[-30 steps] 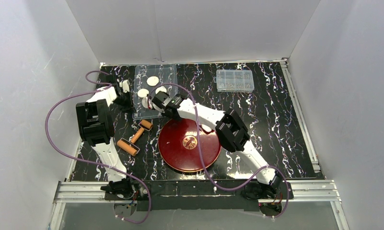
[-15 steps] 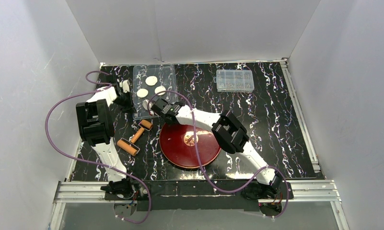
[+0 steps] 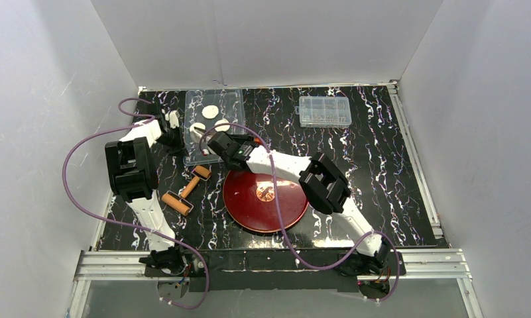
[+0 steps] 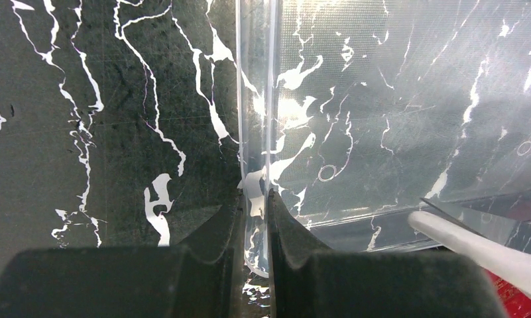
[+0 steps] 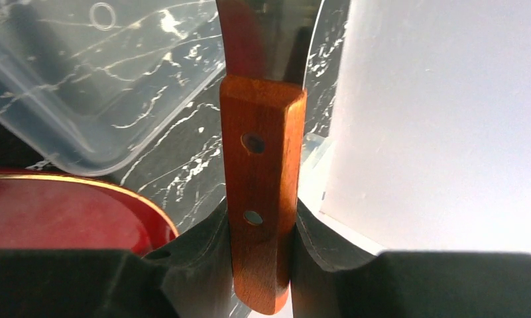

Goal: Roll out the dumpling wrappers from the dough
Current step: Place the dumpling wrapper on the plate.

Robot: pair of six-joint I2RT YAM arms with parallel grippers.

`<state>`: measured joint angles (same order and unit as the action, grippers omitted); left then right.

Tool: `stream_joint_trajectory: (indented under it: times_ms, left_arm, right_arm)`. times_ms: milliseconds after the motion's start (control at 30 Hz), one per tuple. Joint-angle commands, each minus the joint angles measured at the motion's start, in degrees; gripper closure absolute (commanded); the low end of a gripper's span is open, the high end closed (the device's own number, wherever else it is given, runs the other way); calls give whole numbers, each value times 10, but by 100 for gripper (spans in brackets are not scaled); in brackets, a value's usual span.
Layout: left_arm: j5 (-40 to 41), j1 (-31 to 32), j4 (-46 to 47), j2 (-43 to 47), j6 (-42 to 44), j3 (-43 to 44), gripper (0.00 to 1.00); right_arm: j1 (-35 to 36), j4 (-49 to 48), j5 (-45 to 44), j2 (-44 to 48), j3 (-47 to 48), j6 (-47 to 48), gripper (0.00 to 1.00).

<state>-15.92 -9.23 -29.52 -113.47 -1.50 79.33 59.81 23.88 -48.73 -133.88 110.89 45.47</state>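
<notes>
Dumpling wrappers (image 3: 211,111), thin white discs, lie in a clear plastic tray (image 3: 233,101), two o'clock from the left gripper (image 4: 254,211) clenched on its rim. Right gripper (image 5: 261,228), at their six o'clock, grasps a wooden-handled blade (image 5: 261,165).

Right arm (image 3: 282,165) slanting over red plate (image 3: 246,207) to clear tray (image 3: 231,106) — barring its near side, wooden roller (image 3: 177,203) left, open table (image 3: 382,179) right.

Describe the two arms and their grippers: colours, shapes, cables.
Both the left arm and right arm have white tubular links joined by chunky black joint housings. A purple cable loops loosely along each. The left gripper and right gripper have matte black, wedge-shaped fingers.
</notes>
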Motion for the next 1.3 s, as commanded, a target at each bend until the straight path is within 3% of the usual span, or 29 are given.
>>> stream_joint_trajectory:
  times_ms: [0,200,400,667,967,1267]
  left_arm:
    - [0,3,-35,16,13,-8,100]
    - [2,3,-37,13,12,-7,100]
    - [-1,2,-38,13,13,-7,100]
    - [1,3,-38,16,12,-7,100]
    - [-1,2,-38,14,13,-7,100]
    - [-2,2,-40,17,13,-4,100]
  right_arm:
    - [0,-54,-21,30,-26,35,99]
    - [-1,-26,1,12,-72,13,99]
    - [-6,-32,-20,26,-44,25,99]
    - [-18,-116,-57,48,-8,85,99]
    - [-14,-18,-12,7,-87,-2,99]
    - [-19,-54,-38,43,16,35,99]
